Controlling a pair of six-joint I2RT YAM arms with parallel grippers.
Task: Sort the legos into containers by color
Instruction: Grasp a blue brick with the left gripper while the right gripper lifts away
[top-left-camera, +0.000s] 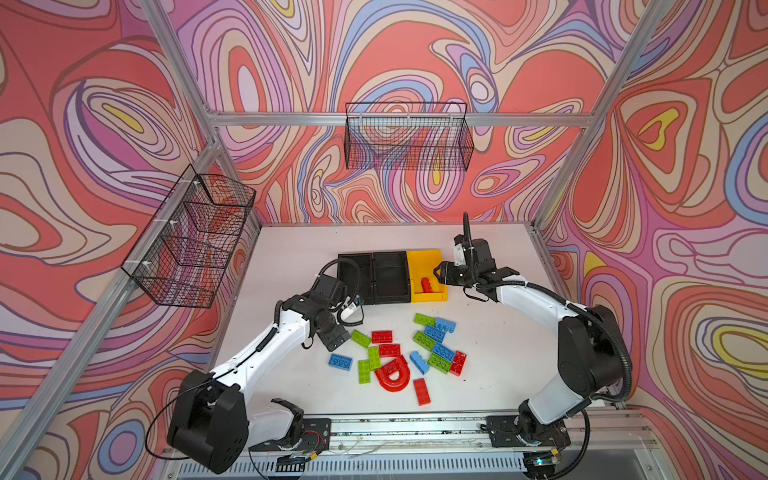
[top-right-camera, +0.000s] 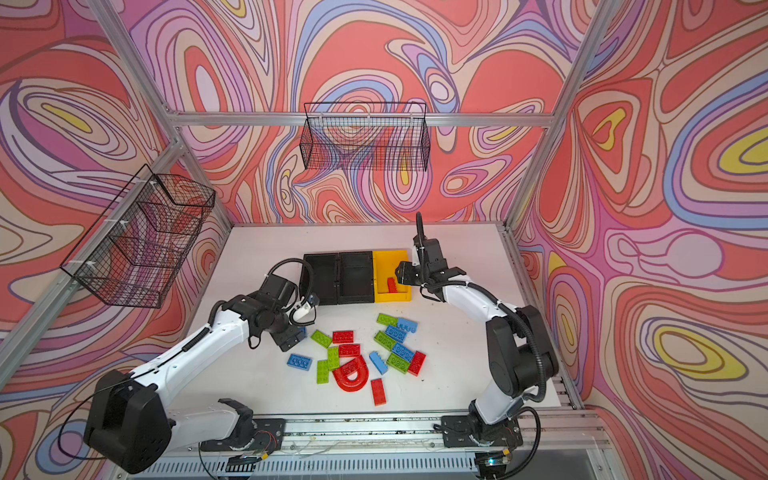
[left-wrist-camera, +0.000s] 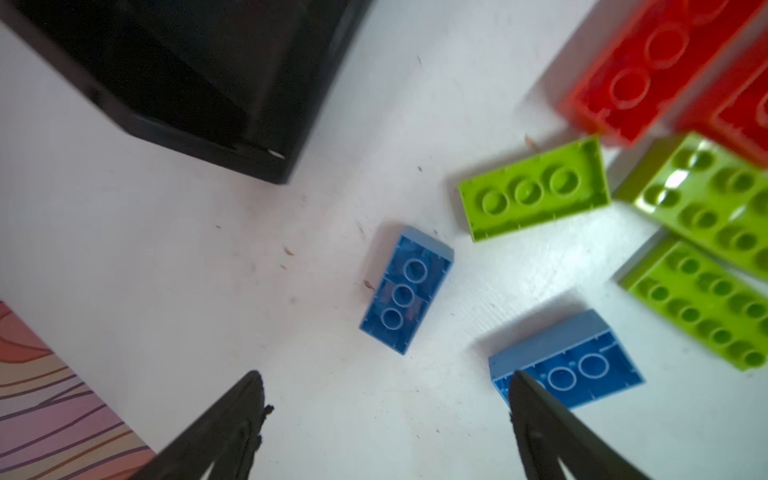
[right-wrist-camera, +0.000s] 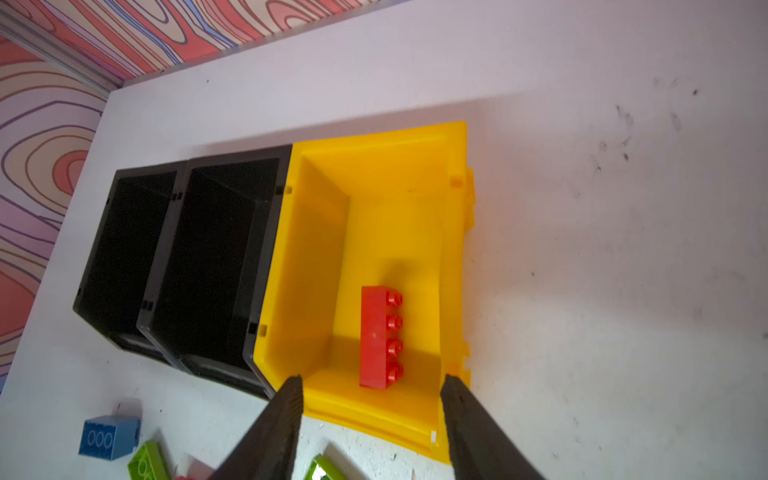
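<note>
Inside the yellow bin (right-wrist-camera: 316, 257), one red brick (right-wrist-camera: 376, 338) lies on its side; two black bins (right-wrist-camera: 224, 249) adjoin it. Right gripper (right-wrist-camera: 372, 380) hovers over that bin's rim, jaws apart, empty. Left gripper (left-wrist-camera: 386, 374), jaws spread wide, empty, hangs by blue bricks (left-wrist-camera: 405, 291) near the black bins.

We see red, blue and lime-green legos (top-left-camera: 424, 340) on a white table (top-left-camera: 498, 353), two black containers (top-left-camera: 390, 254), a yellow container (top-left-camera: 424, 254) and coral-lilac swirled walls (top-left-camera: 374, 62).

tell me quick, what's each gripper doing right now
Left gripper: open, holding nothing.
Right gripper: open, holding nothing; a red brick lies loose in the yellow bin.
</note>
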